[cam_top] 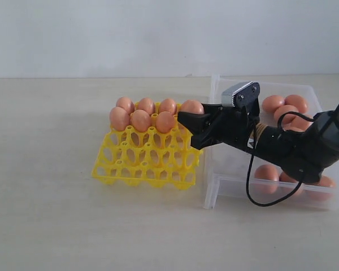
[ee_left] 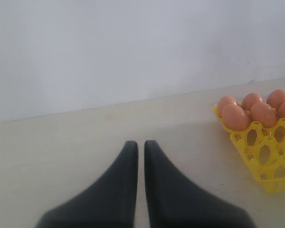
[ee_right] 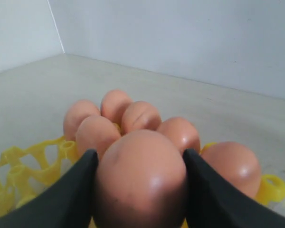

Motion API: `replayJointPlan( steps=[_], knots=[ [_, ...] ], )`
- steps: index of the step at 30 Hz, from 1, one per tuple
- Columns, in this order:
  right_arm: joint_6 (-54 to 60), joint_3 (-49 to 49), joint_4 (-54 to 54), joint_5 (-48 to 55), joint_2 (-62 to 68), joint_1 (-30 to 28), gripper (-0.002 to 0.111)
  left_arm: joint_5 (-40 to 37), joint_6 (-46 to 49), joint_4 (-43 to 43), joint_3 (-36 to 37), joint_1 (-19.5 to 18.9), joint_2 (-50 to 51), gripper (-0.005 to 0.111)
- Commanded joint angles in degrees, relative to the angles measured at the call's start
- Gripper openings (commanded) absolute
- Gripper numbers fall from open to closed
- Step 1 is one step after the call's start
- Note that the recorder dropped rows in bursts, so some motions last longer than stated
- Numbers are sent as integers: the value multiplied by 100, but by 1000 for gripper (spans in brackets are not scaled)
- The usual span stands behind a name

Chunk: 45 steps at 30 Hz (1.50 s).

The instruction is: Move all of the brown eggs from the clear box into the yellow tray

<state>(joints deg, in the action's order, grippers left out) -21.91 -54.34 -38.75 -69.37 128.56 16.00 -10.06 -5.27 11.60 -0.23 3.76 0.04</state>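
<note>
The right hand (ee_right: 140, 154) grips an egg (ee_right: 140, 185) over the tray (cam_top: 141, 166), close beside seated eggs (cam_top: 140, 119). Released off-centre, it could knock a neighbour or roll off a peg. More eggs wait in the box (cam_top: 226, 178). The left hand (ee_left: 139, 152) is closed and empty.

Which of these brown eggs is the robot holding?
The egg pinched in the right gripper, over the yellow tray; the rest sit in its cups or lie in the clear box.

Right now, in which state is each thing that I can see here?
left tool: shut, empty.
right tool: shut on one brown egg.
yellow tray: partly filled; near rows empty.
clear box: several eggs inside.
</note>
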Motion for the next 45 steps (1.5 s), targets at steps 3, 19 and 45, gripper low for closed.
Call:
replayJointPlan(
  steps=[3,19,45],
  knots=[
    [-56,-73,-292,-59,-1,-7,0,18,-29,-13,23,29,-4,4],
    [348,-348,-48,-59,-13,469,0,18,-29,-13,23,29,-4,4],
    [284,402,-61,919,-572,133,0,18,-29,-13,23,29,-4,4]
  ],
)
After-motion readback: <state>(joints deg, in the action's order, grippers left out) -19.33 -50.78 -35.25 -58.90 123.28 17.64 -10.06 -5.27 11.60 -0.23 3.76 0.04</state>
